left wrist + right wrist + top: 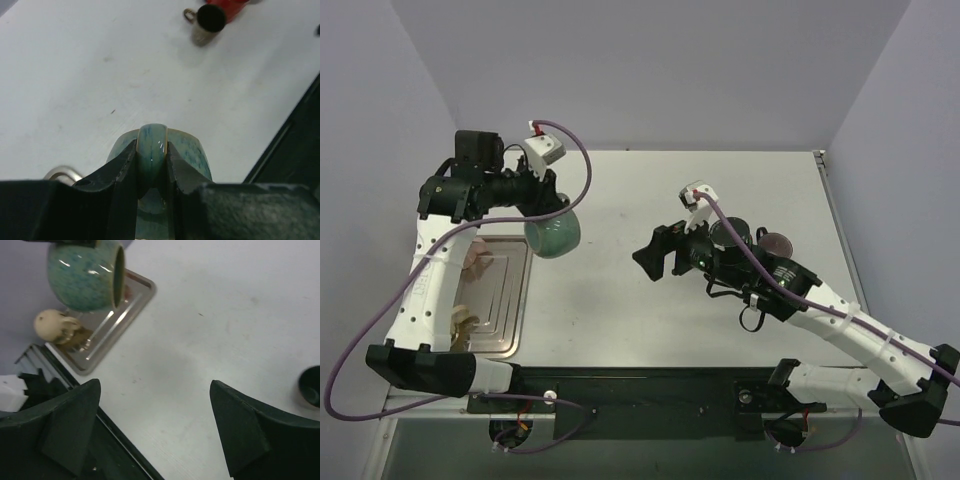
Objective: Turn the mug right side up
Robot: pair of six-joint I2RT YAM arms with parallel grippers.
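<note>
The teal glazed mug (554, 234) hangs in the air over the right edge of the metal tray (502, 318), held on its side. In the right wrist view the mug (82, 275) has its mouth facing right. My left gripper (546, 206) is shut on the mug's handle (152, 145), with the black fingers (122, 172) pressed against both sides of it and the mug body (195, 155) below. My right gripper (660, 256) is open and empty above the middle of the table; its fingers (67, 427) stand wide apart.
The tray (122, 310) holds a cream round object (50, 322) and other small items. A dark mug (731, 235) and a reddish one (778, 243) stand beside the right arm; they show in the left wrist view (212, 17). A black strip runs along the table's near edge.
</note>
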